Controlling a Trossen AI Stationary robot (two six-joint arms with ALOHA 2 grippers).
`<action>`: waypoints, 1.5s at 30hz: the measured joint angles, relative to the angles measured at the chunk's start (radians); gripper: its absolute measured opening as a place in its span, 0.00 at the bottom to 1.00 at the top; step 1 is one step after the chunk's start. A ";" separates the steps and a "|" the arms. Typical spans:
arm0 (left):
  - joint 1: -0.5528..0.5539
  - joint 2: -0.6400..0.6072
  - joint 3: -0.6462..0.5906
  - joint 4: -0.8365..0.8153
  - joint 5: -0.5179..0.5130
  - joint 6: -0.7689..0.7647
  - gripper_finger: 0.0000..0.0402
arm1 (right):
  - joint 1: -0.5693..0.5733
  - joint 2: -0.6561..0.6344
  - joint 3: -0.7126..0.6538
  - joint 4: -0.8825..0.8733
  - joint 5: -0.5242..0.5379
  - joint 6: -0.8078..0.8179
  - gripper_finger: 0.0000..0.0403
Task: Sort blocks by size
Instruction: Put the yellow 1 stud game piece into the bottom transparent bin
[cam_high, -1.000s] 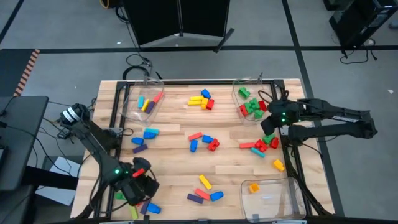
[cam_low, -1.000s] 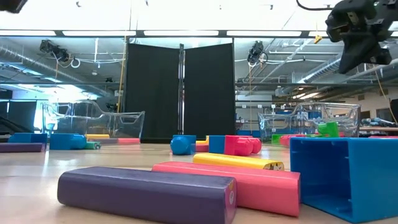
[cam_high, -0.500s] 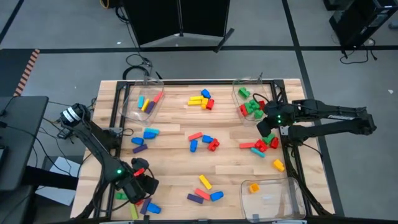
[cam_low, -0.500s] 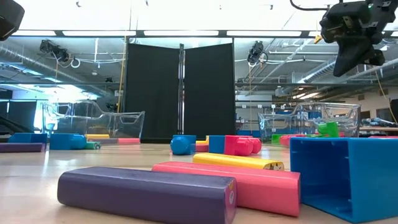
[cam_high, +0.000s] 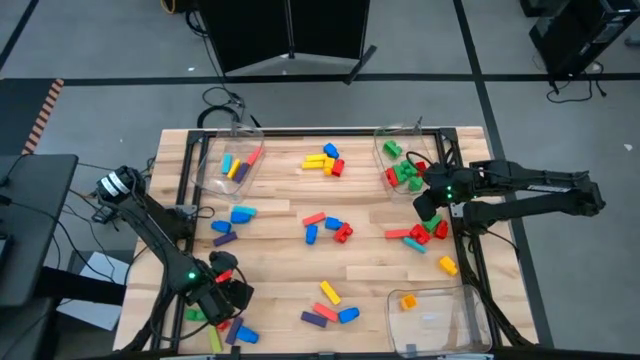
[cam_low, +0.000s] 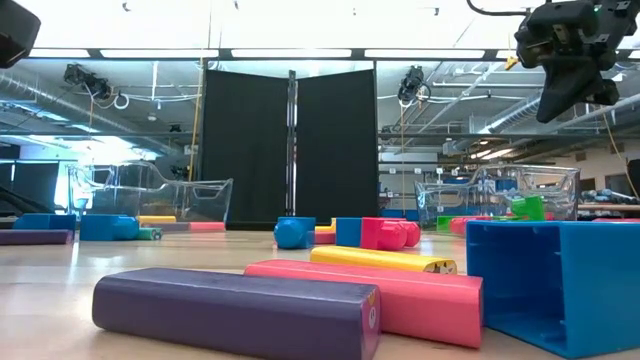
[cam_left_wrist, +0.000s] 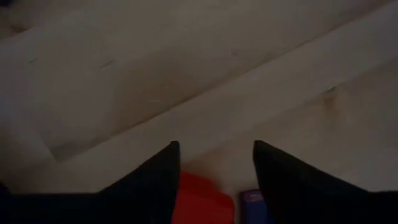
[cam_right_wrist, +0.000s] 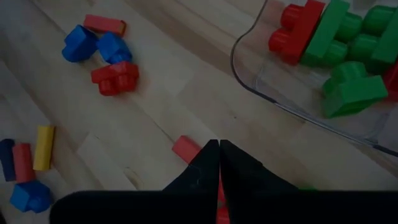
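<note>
Coloured blocks lie scattered over the wooden table (cam_high: 280, 250): a cluster at the far middle (cam_high: 325, 160), one at the centre (cam_high: 330, 228), one at the right (cam_high: 425, 232) and one at the near edge (cam_high: 330, 305). My left gripper (cam_high: 228, 310) is low over the near left corner, open. A red block (cam_left_wrist: 202, 200) shows between its fingers (cam_left_wrist: 155, 177) and a purple one (cam_left_wrist: 252, 202) beside it; I cannot tell whether they touch. My right gripper (cam_high: 428, 208) is shut and empty, held above the table (cam_low: 558, 100) near the far right bin; it also shows in the right wrist view (cam_right_wrist: 219, 144).
A clear bin at the far left (cam_high: 235, 160) holds yellow, red and blue blocks. A clear bin at the far right (cam_high: 400, 160) holds green and red ones (cam_right_wrist: 336, 43). A third bin at the near right (cam_high: 430, 310) holds an orange block. Black frame rails run along the table's sides.
My right gripper has gone a little toward the table's left edge, still shut and at the same height. My left arm has shifted slightly toward the left edge and come lower. No block has moved.
</note>
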 joint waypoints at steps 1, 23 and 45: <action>0.000 0.000 0.000 -0.004 0.000 0.001 0.59 | 0.000 0.000 0.000 0.000 0.000 0.000 0.06; 0.000 0.013 0.000 0.083 0.130 0.203 0.90 | 0.000 0.000 0.000 0.000 0.015 -0.026 0.05; -0.003 0.220 0.000 0.163 0.352 0.124 0.90 | 0.000 0.000 0.000 0.000 0.015 -0.029 0.03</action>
